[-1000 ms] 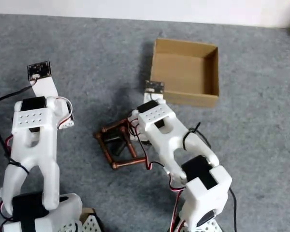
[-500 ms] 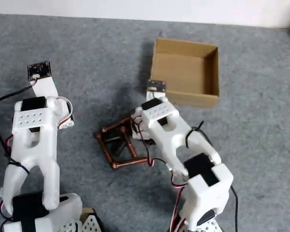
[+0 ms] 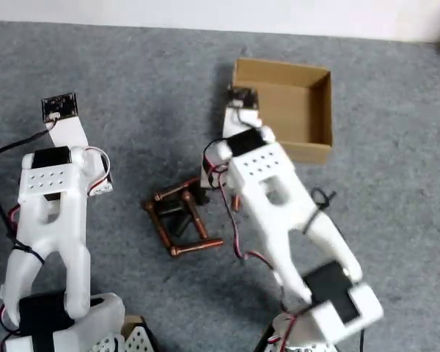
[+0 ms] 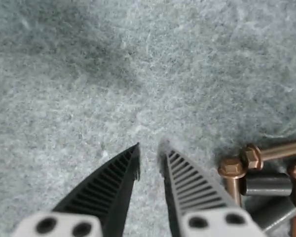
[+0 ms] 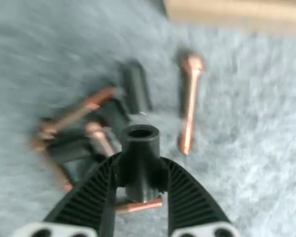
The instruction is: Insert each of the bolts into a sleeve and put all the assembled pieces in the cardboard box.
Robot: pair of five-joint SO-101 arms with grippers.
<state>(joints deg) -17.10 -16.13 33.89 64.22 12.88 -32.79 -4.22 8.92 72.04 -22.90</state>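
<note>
One sleeve (image 5: 140, 154) between the right fingers (image 5: 188, 197), one cardboard box (image 3: 308, 152) nearby.

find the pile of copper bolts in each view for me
high view: bolt pile on the carpet between the two arms
left wrist view: next to the left gripper
right wrist view: beyond the sleeve in the right gripper
shared landmark: dark sleeves lying in the pile

Shells: white plastic, dotted with holes, was seen on the left arm (image 3: 48, 220) and right arm (image 3: 275, 194).
Cables: red, black and white wires (image 3: 238, 235) were looped alongside.
Tool fingers (image 4: 111, 185): black ribbed wedges were noted.
</note>
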